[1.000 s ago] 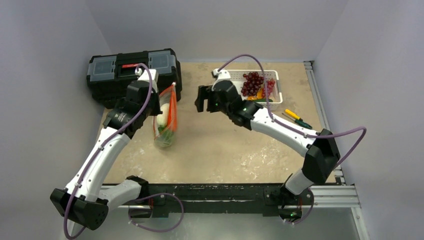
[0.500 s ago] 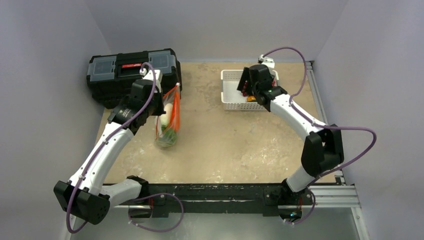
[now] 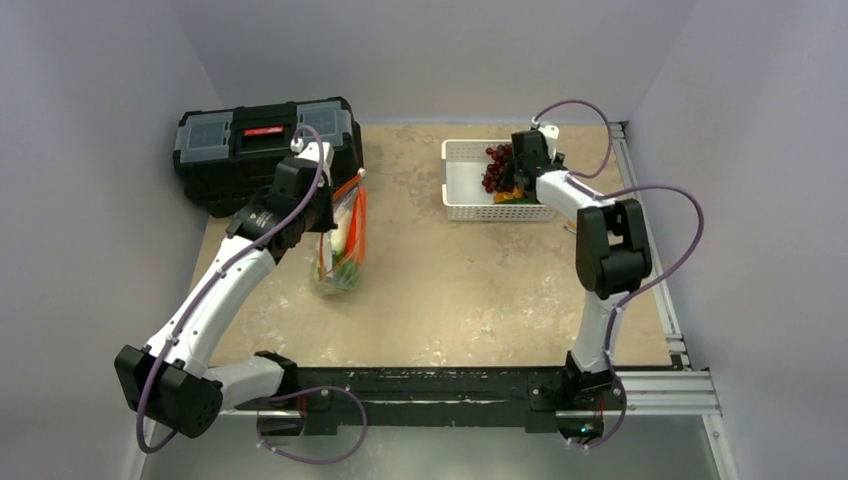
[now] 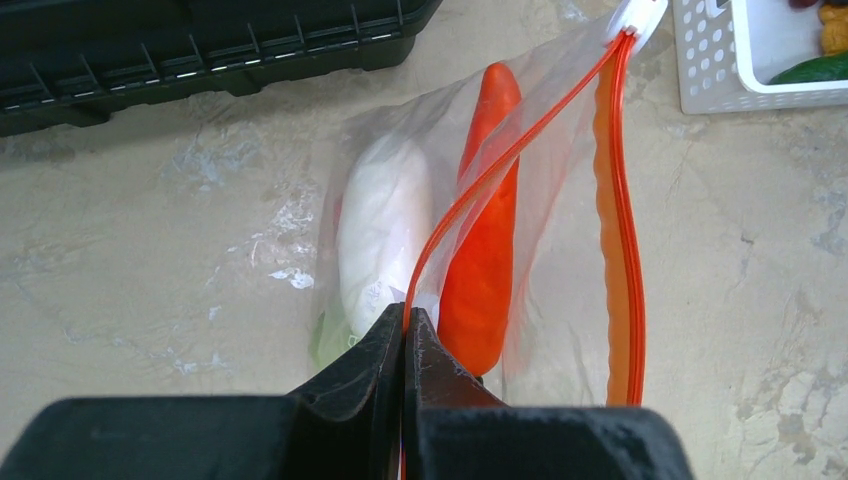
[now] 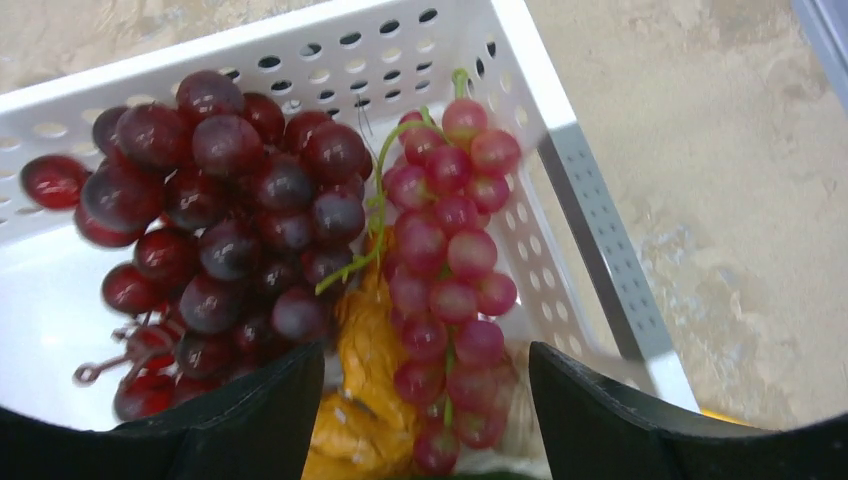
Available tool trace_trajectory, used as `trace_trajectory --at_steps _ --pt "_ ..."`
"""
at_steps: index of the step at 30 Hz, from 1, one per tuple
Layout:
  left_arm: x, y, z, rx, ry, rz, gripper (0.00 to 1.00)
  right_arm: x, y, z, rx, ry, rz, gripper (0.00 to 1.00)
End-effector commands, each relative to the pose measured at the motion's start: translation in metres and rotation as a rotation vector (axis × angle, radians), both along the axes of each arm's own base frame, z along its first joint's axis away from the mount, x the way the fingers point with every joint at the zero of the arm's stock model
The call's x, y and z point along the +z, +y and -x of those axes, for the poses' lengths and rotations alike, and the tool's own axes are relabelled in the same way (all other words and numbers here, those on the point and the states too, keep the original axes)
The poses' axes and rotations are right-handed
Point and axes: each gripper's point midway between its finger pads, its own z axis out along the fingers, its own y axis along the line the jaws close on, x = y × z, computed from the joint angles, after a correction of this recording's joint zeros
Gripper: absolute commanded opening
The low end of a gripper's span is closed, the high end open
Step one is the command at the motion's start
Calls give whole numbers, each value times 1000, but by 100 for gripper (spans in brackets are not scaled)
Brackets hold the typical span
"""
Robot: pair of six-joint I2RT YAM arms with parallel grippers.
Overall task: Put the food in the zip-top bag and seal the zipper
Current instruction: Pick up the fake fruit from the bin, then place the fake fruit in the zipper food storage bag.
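Observation:
The clear zip-top bag point(image 3: 340, 240) stands left of centre, holding an orange carrot point(image 4: 487, 240), a white bulb point(image 4: 380, 235) and a green piece point(image 4: 325, 340). My left gripper point(image 4: 405, 325) is shut on the bag's orange-red zipper strip point(image 4: 470, 190) and holds the mouth open; it also shows in the top view point(image 3: 325, 205). My right gripper point(image 5: 428, 380) is open over the white basket point(image 3: 462, 185), its jaws either side of a pink-red grape bunch point(image 5: 450, 260). A darker grape bunch point(image 5: 215, 210) and an orange-yellow piece point(image 5: 370, 350) lie beside it.
A black toolbox point(image 3: 262, 150) sits at the back left, just behind the bag. The basket's rim point(image 5: 590, 230) runs close to my right finger. A metal rail point(image 3: 650, 260) borders the table's right side.
My right arm has swung from the table's middle to the basket and come down over the grapes. My left gripper has shifted the bag slightly right, still holding the zipper strip.

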Motion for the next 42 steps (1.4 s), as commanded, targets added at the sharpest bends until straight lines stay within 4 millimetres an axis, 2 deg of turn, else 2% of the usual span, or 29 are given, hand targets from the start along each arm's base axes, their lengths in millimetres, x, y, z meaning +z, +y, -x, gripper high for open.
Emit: trace_trajectory --at_steps 1,5,9,12,14,18,22,25,28,33,37,42 --pt "10 -4 -5 2 -19 14 0 25 -10 -37 -32 -104 94 73" --pt "8 -3 -6 5 -13 8 0 3 -19 -44 -44 -56 173 68" --pt "7 -2 -6 10 -13 -1 0 -1 -28 -45 -56 -51 237 51" --pt "8 -4 -6 3 -12 11 0 6 -34 -44 -83 -59 276 42" --pt "8 -5 -6 0 -12 15 0 14 -33 -45 -73 -71 273 30" --pt "9 -4 -5 3 -17 13 0 54 -27 -43 -60 -133 221 11" --pt "11 -3 -4 5 -21 14 0 100 -9 -40 20 -224 112 3" --pt "13 -3 -3 2 -28 16 0 134 -1 -27 52 -270 44 0" --pt "13 -4 -3 -3 -26 16 0 151 20 -9 132 -279 -80 0" --pt "11 -4 -3 -4 -18 13 0 158 67 32 310 -259 -348 0" --pt "12 -2 -4 1 -21 5 0 146 114 67 527 -237 -555 0" --pt "11 -1 -4 -3 -25 -6 0 135 140 92 611 -185 -700 0"
